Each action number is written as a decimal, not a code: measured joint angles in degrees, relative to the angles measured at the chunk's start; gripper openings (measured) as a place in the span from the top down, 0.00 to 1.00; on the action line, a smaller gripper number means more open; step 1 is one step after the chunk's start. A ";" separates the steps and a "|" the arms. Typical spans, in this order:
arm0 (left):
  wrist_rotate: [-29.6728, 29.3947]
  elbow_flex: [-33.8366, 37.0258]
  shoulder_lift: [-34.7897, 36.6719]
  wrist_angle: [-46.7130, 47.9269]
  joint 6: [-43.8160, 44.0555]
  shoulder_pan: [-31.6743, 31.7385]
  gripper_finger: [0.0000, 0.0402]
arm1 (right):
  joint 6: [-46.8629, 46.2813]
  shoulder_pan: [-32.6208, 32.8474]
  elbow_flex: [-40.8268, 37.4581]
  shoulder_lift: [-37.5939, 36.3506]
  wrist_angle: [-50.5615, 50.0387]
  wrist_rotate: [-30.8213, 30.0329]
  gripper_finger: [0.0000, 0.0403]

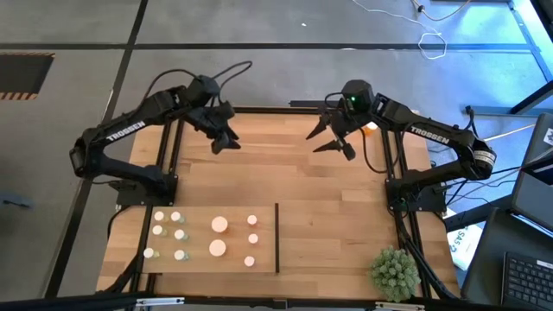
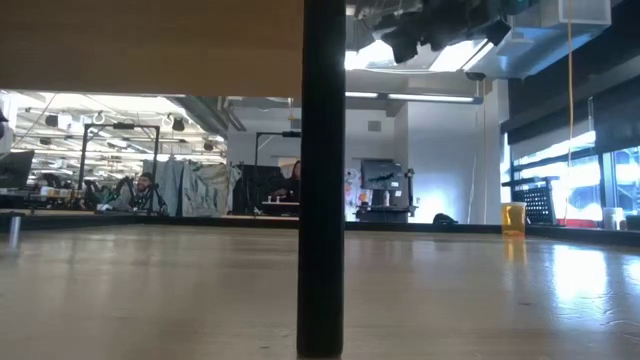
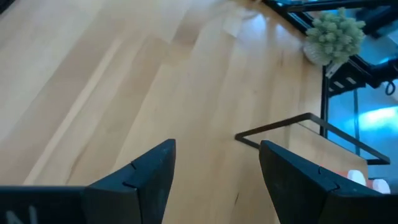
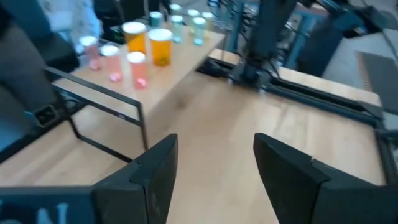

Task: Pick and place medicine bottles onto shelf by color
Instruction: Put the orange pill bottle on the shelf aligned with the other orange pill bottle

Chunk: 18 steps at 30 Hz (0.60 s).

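Observation:
The shelf (image 1: 233, 212) is a pale board at the table's near left, with a thin dark divider (image 1: 276, 238) at its right end. Several medicine bottles stand upright on it: greenish ones (image 1: 180, 234) at the left, two wider orange ones (image 4: 160, 46) in the middle, small pinkish ones (image 1: 253, 238) nearer the divider. One more orange bottle (image 2: 513, 217) stands alone at the table's far right. My left gripper (image 1: 226, 138) and my right gripper (image 1: 333, 138) hang above the far middle of the table, both open and holding nothing.
A spiky green plant ball (image 1: 395, 272) sits at the near right corner. Bare planked tabletop (image 1: 337, 199) lies between the grippers and the divider and to the shelf's right. The dark arm frames (image 1: 402, 186) stand at both table sides.

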State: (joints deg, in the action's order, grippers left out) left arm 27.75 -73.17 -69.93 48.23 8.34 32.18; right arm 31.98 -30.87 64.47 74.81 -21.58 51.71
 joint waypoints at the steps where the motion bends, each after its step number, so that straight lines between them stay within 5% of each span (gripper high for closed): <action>1: 0.04 0.00 0.00 0.47 0.00 0.42 0.44 | 0.01 0.00 0.00 0.00 0.36 -0.53 0.47; 9: 1.71 0.00 0.00 4.17 -2.14 0.81 0.44 | 0.01 -0.24 0.00 0.22 1.19 -0.69 0.47; 18: 14.62 0.00 0.00 18.67 -12.11 0.76 0.44 | -0.17 0.70 0.00 0.22 3.80 -2.61 0.47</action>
State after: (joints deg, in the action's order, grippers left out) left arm 42.37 -73.17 -69.93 66.90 -3.78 32.94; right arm 31.81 -30.17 64.47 75.02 -17.78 49.10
